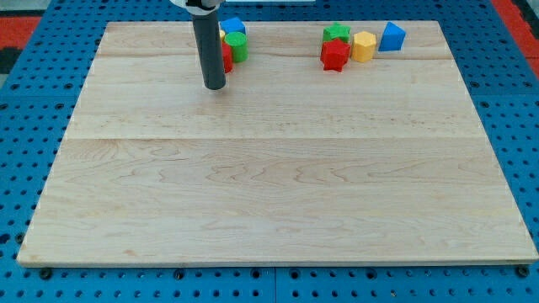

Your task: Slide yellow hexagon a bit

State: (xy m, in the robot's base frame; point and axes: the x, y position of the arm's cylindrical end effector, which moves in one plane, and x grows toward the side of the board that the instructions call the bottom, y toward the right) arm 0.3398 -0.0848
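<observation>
The wooden board (278, 168) fills most of the view, lying on a blue pegboard table (25, 126). My rod (207, 46) comes down near the board's top edge, left of the middle, and my tip (215, 87) rests on bare wood. It is a plain rod with no jaws, so there is nothing to part or close, and it clamps nothing.

Just to the view's right of the rod, partly hidden behind it, sits a small cluster: a blue block (232, 26) nearest the top edge, a green cylinder (237, 46) below it, a red block (226, 57) and a sliver of a yellow block (222, 35) whose shapes I cannot make out.

The yellow hexagon (363, 46) is well apart from my tip, near the top edge towards the top right corner. It touches a red star (335, 54) on its left, with a green star (337, 34) just above that and a blue block (392, 36) close on its right.
</observation>
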